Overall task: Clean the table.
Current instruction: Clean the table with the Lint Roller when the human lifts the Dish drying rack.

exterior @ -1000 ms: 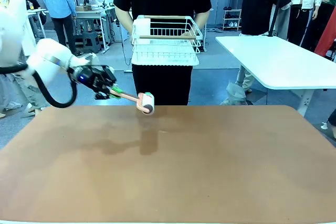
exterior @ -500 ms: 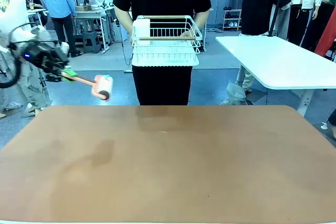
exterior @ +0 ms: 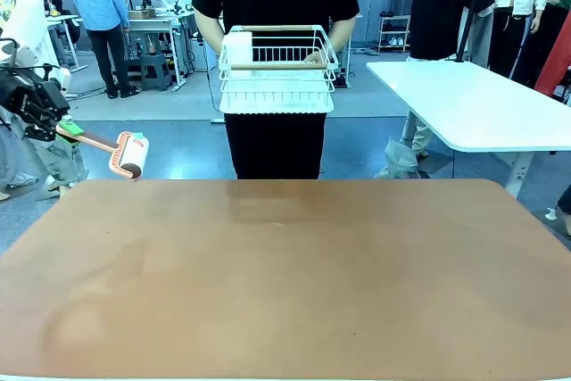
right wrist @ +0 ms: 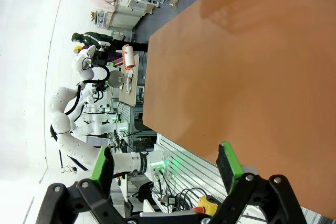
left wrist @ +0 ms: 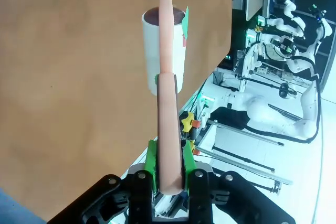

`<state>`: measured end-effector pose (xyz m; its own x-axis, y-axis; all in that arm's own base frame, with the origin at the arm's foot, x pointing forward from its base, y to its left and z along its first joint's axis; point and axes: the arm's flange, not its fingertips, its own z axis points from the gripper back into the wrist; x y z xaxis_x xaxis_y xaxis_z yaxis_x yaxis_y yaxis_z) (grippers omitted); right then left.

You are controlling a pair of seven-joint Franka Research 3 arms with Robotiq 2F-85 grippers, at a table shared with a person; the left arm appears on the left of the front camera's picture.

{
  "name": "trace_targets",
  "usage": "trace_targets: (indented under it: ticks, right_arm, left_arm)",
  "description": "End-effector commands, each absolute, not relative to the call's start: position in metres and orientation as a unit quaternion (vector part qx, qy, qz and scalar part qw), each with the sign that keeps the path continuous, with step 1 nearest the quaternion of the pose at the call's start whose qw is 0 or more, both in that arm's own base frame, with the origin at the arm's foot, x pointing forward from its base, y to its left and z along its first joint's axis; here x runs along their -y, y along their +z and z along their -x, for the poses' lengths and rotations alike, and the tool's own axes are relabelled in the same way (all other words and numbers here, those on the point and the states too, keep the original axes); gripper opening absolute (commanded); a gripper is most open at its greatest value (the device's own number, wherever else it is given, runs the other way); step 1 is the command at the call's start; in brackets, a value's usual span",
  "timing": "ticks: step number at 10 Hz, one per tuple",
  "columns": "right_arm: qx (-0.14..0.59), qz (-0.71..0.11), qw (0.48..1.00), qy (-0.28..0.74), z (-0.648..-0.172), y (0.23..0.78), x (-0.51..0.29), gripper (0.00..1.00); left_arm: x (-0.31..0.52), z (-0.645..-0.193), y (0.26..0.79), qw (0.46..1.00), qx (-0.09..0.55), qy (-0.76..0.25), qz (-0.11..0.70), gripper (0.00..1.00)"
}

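The table has a bare reddish-brown top. My left gripper hangs off the far left corner, shut on the pink handle of a lint roller, whose white roll is held above the table's edge. In the left wrist view the green pads clamp the lint roller's handle, and its roll hovers over the table. My right gripper is open with nothing between its fingers, off the side of the table.
At the far side a person stands holding a white wire basket above the table edge. A white-topped table stands at the back right. More people and benches are farther back.
My left arm has swung left, carrying the lint roller from the far middle of the table to beyond its far left corner.
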<state>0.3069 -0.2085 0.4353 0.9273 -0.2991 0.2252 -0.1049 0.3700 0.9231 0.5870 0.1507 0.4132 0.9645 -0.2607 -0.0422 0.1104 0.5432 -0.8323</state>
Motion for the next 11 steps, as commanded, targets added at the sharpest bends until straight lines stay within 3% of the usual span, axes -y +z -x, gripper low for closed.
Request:
trace_targets:
  ticks: [1, 11]
  right_arm:
    - [0.186, -0.561, 0.805, -0.055, -0.3056, 0.4390, 0.2085, 1.00]
    - [0.186, -0.561, 0.805, -0.055, -0.3056, 0.4390, 0.2085, 1.00]
  left_arm:
    - [-0.1493, -0.5779, 0.4128, 0.870, -0.069, -0.105, 0.476, 0.22]
    - [-0.1507, -0.5870, 0.4132, 0.875, -0.081, -0.106, 0.466, 0.22]
